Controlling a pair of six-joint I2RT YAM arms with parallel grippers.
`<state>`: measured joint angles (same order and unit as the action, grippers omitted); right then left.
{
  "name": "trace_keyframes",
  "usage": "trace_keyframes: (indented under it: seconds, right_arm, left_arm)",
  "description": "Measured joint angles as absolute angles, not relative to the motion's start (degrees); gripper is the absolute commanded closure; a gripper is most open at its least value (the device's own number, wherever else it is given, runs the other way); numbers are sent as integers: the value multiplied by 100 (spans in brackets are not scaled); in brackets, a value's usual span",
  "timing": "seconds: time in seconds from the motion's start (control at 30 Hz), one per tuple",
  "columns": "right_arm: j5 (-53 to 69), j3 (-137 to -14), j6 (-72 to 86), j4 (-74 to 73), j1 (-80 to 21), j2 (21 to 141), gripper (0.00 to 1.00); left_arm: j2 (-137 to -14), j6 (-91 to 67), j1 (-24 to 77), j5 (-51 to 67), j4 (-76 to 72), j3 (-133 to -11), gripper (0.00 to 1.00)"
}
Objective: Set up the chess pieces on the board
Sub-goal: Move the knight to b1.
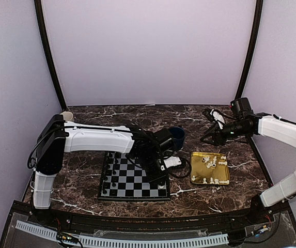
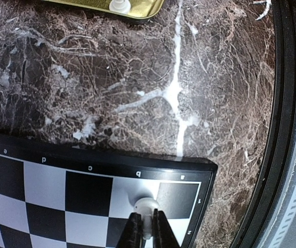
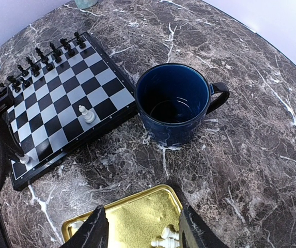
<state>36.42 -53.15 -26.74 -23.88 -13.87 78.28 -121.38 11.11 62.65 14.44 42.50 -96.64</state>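
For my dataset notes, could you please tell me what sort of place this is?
Probably a lab robot-testing booth: plain lilac walls with black poles, a dark marbled tabletop, and two white-and-black robot arms at its near edge.

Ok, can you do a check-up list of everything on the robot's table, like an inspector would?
Surface: dark marble table, no spills seen.
Job's things: board lies flat; black pieces line one edge; a lone white piece stands on a square; loose white pieces sit in the gold tray.
Clutter: blue mug beside the board, looks empty.
Grippers: left tool shut on a corner white piece; right tool open above the tray, holding nothing.
Cables: black cable looped on the left arm.
Surroundings: plain pale walls, black corner poles.
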Motion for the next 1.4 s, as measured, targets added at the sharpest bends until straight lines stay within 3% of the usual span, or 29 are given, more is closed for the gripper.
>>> trace_keyframes:
  seconds: [0.87,1.4]
  right_arm:
    - [3642,-5284,-2724,-2399,-1387,7900,53]
    - [3612,-5374,-2746,-2630,-1387,7924,52]
  left_arm:
    - [-12143,1116,6292,1347,4187,-9664,86]
    - [-12191,1028,6326,1376,4134,-9786,64]
